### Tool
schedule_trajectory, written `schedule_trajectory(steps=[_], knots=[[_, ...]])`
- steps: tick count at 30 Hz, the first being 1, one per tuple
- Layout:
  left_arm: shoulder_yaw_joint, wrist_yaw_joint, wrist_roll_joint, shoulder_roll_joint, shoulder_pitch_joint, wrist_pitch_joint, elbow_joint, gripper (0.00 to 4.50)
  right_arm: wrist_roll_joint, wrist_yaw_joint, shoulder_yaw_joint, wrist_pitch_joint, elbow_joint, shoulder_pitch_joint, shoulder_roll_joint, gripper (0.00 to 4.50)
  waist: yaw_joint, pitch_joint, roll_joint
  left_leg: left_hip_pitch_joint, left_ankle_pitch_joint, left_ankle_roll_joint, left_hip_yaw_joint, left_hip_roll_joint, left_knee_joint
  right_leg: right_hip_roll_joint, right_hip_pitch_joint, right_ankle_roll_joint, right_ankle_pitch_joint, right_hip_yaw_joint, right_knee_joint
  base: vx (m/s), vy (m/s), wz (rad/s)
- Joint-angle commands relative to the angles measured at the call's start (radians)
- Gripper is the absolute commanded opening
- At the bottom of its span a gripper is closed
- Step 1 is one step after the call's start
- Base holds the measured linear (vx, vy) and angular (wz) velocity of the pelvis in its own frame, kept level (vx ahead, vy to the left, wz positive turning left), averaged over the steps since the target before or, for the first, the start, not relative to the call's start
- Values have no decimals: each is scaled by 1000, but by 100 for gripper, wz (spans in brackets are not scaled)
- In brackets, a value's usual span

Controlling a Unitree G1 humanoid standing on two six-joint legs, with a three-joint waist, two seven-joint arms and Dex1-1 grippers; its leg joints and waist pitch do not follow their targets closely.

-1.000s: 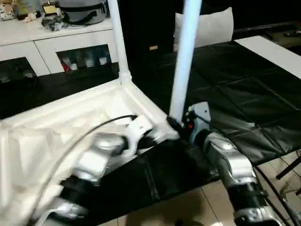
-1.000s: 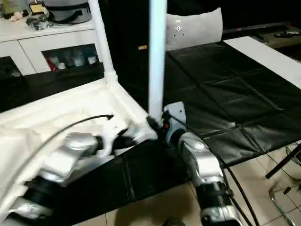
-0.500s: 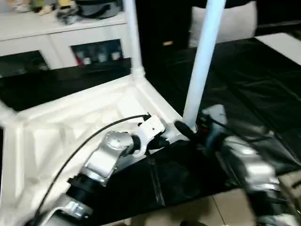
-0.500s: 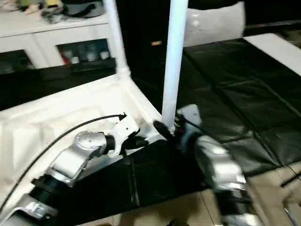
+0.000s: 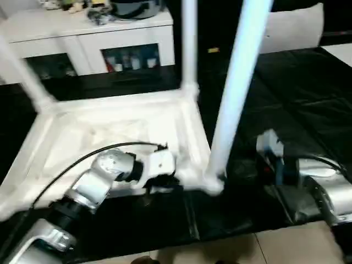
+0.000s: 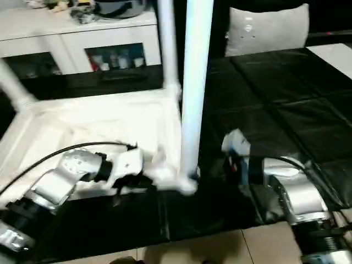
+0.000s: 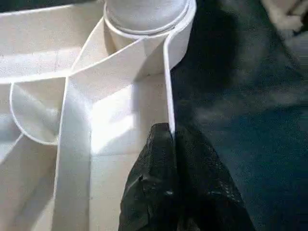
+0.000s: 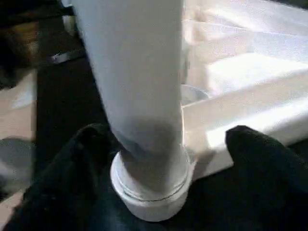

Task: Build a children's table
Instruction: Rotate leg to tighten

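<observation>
Small all-white plastic children's table [image 5: 118,129], lying upside down at centre left of the head views on a black sheet-covered work surface [image 5: 291,93], ribbed underside up; three long round tapered white legs stand in its rounded corner sockets, the nearest leg [image 5: 237,82] rising through the upper centre; left gripper [image 7: 166,144] at the lower centre of the head views, its two black fingers [image 7: 144,192] closed on the thin white rim of the table beside the near corner socket (rim pinched between them); right gripper [image 8: 166,159] at lower right, fingers [image 8: 260,154] spread wide on either side of the nearest leg's base, apparently not touching it; white cabinet with glass doors [image 5: 93,41] across the upper left.
</observation>
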State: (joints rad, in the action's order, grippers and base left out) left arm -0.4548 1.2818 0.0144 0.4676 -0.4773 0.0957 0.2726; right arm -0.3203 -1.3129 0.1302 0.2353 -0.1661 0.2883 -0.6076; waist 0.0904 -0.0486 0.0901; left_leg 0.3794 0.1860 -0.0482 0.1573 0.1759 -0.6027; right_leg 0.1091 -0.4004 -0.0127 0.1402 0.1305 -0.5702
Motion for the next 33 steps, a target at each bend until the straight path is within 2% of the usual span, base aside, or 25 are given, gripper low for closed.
schedule_trajectory(steps=[1,2,3,4,5,9,10,12,14,19,20,25,27,28,29,30,31,33], knots=[[-37,48,6,7,-19,-33,-6,0,-3,-41,18,-2,10,13,-11,383,-3,67,-25,-17,286,84,-6,57,76,51,47,-179,372,-59,64,0,0,0],[-42,60,5,9,-23,-43,0,0,-2,-62,27,2,7,17,-17,373,-2,63,-31,-16,296,79,-3,54,77,51,46,-176,401,-62,64,0,0,0],[-50,75,7,10,-29,-60,7,0,-7,-92,41,12,8,21,-22,363,-1,62,-32,-16,305,78,-2,53,78,50,46,-170,423,-62,66,0,0,0],[-52,82,7,10,-31,-66,10,0,-9,-100,46,15,9,22,-23,363,-1,62,-32,-18,310,73,-1,53,79,53,47,-160,453,-64,67,0,0,0],[-54,90,6,10,-32,-71,11,0,-11,-107,51,18,10,24,-22,343,-2,63,-33,-16,306,72,-2,54,80,53,49,-157,457,-65,66,0,0,0],[-62,113,-3,3,-35,-86,16,0,-28,-127,71,31,13,27,-12,318,-2,62,-33,-19,315,64,-2,52,79,54,45,-141,490,-65,73,0,0,0],[-62,113,-3,2,-35,-87,17,0,-28,-127,72,31,13,26,-10,299,-2,62,-33,-19,315,63,-2,52,79,54,46,-136,500,-64,74,0,0,0],[-62,116,-2,1,-35,-89,19,0,-33,-135,76,41,17,23,-7,291,-2,62,-34,-19,311,63,-2,52,79,53,44,-133,500,-64,75,0,0,0],[-61,120,-3,0,-36,-96,25,0,-34,-140,78,46,20,19,-3,268,-2,64,-30,-16,305,63,-3,52,79,52,46,-135,489,-63,74,0,0,0],[-59,121,-4,-4,-35,-101,31,0,-42,-147,80,61,24,13,3,231,-1,66,-32,-15,292,68,-3,53,79,51,48,-145,460,-63,70,0,0,0],[-55,117,-7,-5,-32,-96,29,0,-48,-146,81,68,29,10,3,226,-1,66,-36,-14,290,68,-2,53,79,52,48,-146,459,-64,70,0,0,0],[-33,92,-28,-15,-10,-48,5,0,-74,-105,64,97,52,-3,26,204,-2,63,-33,-16,297,63,-2,52,79,53,46,-135,493,-63,74,0,0,0],[-17,53,-32,-25,2,15,-12,0,-60,-14,48,130,52,2,61,202,-6,63,-32,-13,297,57,-4,52,81,52,48,-134,489,-63,72,0,0,0],[-9,30,-33,-32,8,44,-21,0,-46,43,40,143,49,7,83,200,-11,60,-25,-16,312,48,-4,50,81,49,45,-128,512,-61,76,0,0,0],[5,-7,-36,-45,16,88,-35,0,-22,139,25,162,37,18,122,200,-17,59,-29,-17,326,38,-5,44,79,50,46,-113,551,-57,80,0,0,0],[22,-54,-40,-66,22,141,-50,0,2,244,9,186,22,31,167,200,-17,59,-29,-17,326,38,-5,44,79,50,46,-113,551,-57,80,0,0,0],[32,-80,-43,-78,25,170,-59,0,16,303,-1,199,13,38,194,200,-34,54,-29,-16,351,17,-9,35,78,50,44,-83,625,-45,89,0,0,0],[57,-148,-46,-112,30,240,-81,0,37,432,-22,234,0,53,258,199,-58,52,-27,-14,374,5,-15,32,77,48,43,-50,666,-36,98,0,0,0]])
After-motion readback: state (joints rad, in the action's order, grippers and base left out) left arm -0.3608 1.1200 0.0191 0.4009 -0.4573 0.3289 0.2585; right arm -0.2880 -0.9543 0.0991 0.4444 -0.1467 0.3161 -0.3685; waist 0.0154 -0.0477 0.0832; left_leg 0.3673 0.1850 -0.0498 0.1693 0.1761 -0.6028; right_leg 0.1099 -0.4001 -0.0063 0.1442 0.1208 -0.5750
